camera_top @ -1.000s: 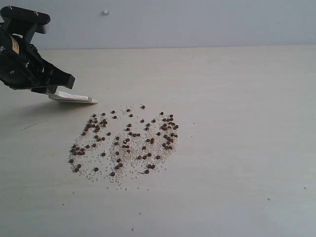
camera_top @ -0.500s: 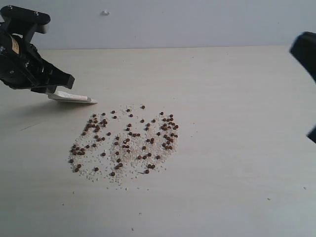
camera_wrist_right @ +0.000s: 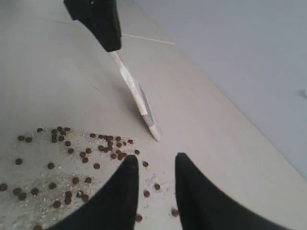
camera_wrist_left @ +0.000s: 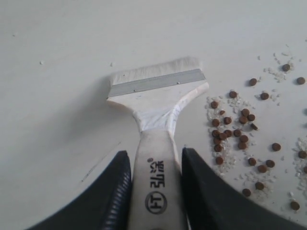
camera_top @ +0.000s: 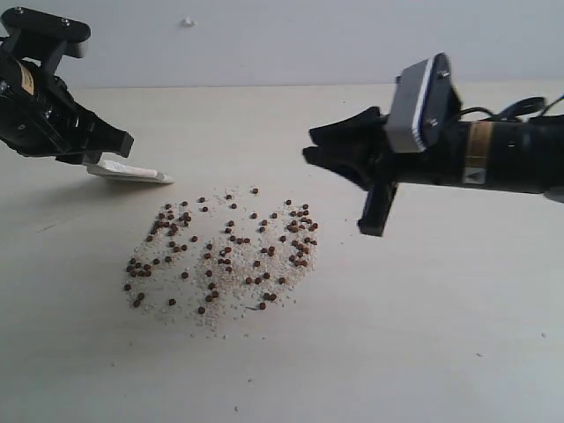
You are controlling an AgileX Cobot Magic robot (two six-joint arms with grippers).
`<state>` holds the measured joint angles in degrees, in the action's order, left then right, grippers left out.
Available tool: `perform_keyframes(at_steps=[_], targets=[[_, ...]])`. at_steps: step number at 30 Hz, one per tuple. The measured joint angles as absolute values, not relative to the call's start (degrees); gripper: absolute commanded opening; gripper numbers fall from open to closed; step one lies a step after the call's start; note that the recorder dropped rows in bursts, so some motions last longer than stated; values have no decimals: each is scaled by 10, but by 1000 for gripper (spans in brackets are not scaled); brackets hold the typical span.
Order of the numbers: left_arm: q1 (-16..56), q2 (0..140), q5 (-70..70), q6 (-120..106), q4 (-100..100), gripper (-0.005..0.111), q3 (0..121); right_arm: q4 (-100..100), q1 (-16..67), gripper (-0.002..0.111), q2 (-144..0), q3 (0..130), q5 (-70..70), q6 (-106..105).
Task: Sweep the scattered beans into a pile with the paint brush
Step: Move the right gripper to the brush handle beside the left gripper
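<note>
The beans (camera_top: 225,251) lie spread in a loose patch mixed with pale grit at the table's middle; no heap shows. My left gripper (camera_top: 92,148) is shut on the pale wooden handle of the paint brush (camera_top: 132,173). The brush's whitish bristles touch the table just up and left of the patch. In the left wrist view the gripper (camera_wrist_left: 154,153) clamps the handle, and the brush head (camera_wrist_left: 156,93) rests beside beans (camera_wrist_left: 235,127). My right gripper (camera_top: 339,176) hovers open and empty over the patch's right edge. Its wrist view shows the gripper (camera_wrist_right: 153,160), beans (camera_wrist_right: 72,153) and brush (camera_wrist_right: 136,98).
The pale table (camera_top: 441,335) stretches around the patch, with a few stray specks near the front. A grey wall (camera_top: 308,40) runs behind the far edge. The right arm (camera_top: 493,154) reaches in above the table's right side.
The right arm has swung in from the right edge and now hangs beside the bean patch. The left gripper, the brush and the beans have not moved.
</note>
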<state>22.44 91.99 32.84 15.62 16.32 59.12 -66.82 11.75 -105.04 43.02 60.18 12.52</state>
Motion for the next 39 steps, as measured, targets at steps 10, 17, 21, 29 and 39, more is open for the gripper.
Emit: perform_keyframes(at_steps=[10, 17, 21, 29, 39], targets=[[224, 920, 326, 156, 163, 0, 591, -594, 265, 56, -1218, 607, 602, 23], [224, 920, 324, 156, 162, 0, 591, -576, 315, 56, -1293, 711, 572, 19], [224, 920, 322, 156, 161, 0, 591, -555, 331, 56, -1329, 755, 568, 19], [224, 920, 312, 156, 153, 0, 591, -544, 354, 56, -1379, 834, 562, 51], [224, 920, 305, 156, 143, 0, 591, -533, 364, 56, -1409, 889, 544, 97]])
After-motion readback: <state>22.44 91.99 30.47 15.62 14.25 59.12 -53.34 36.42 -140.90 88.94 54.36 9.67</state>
